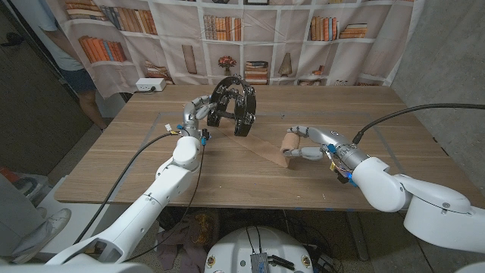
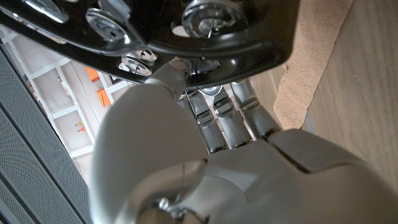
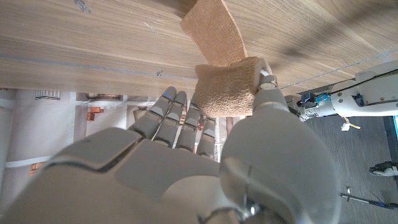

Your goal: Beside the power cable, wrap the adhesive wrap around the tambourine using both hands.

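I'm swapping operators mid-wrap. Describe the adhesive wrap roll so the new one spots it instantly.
On the wooden table, look to the robot's right hand, right of the black tambourine. The adhesive wrap roll is the small tan cylinder it grips; a tan strip runs from it toward the tambourine.

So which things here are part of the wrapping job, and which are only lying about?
Part of the job:
- tambourine, held up by the left hand
- adhesive wrap, roll in the right hand

Lying about:
- white power strip at the table's far edge
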You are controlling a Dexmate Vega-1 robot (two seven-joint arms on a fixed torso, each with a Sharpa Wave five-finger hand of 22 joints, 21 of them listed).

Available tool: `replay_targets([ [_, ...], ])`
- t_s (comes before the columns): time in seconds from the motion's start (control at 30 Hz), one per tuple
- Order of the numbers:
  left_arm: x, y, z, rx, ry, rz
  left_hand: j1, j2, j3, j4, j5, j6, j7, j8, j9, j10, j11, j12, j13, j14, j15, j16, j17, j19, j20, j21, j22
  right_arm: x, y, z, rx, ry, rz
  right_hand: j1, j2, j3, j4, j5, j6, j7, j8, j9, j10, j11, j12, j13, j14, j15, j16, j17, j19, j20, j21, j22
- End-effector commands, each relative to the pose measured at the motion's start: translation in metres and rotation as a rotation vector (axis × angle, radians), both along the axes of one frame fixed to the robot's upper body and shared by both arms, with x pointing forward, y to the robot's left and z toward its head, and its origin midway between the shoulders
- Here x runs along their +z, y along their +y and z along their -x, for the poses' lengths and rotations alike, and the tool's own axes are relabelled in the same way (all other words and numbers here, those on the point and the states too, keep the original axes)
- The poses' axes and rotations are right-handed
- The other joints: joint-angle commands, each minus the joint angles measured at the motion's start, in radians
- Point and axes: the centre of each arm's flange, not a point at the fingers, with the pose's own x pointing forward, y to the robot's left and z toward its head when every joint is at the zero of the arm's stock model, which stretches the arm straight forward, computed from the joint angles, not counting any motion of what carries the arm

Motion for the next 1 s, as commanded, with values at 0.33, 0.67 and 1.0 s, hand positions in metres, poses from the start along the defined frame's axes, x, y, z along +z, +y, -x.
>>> replay_targets([
  [0.33, 0.006, -0.011, 0.000, 0.005, 0.001, -0.022, 0.007, 0.003, 0.055, 0.045, 0.004, 0.011, 0.002, -0.007, 0.005, 0.008, -0.006, -0.002, 0.006, 0.071, -0.088, 0.003, 0.003, -0.007, -0.118, 0.011, 0.004, 0.002, 0.005, 0.007, 0.116, -0.028, 0.022, 0.019, 0.027, 0.009, 0.000, 0.001, 0.031, -0.010, 0.012, 0.002, 0.194, -0.167, 0.012, 0.009, 0.040, -0.190, 0.011, 0.009, 0.043, -0.090, 0.026, 0.010],
  [0.67, 0.008, -0.024, -0.001, 0.018, -0.015, -0.008, 0.006, 0.003, 0.057, 0.045, 0.004, 0.012, 0.001, -0.009, 0.005, 0.009, -0.003, -0.005, 0.005, 0.073, -0.088, 0.003, 0.004, -0.009, -0.118, 0.015, 0.004, 0.008, 0.002, 0.009, 0.139, -0.091, 0.031, 0.033, 0.031, 0.014, -0.005, 0.001, 0.034, -0.016, 0.011, 0.003, 0.196, -0.168, 0.011, 0.010, 0.048, -0.191, 0.013, 0.011, 0.035, -0.093, 0.027, 0.014],
  [1.0, 0.011, -0.031, 0.000, 0.029, -0.031, -0.006, 0.006, 0.002, 0.059, 0.045, 0.004, 0.014, 0.000, -0.011, 0.004, 0.008, -0.004, -0.007, 0.007, 0.073, -0.088, 0.002, 0.002, -0.013, -0.117, 0.019, 0.004, 0.017, 0.005, 0.008, 0.192, -0.138, 0.080, 0.059, 0.044, 0.022, -0.008, -0.002, 0.044, -0.021, 0.011, 0.003, 0.210, -0.167, 0.011, 0.014, 0.100, -0.193, 0.039, 0.028, 0.076, -0.113, 0.062, 0.033],
])
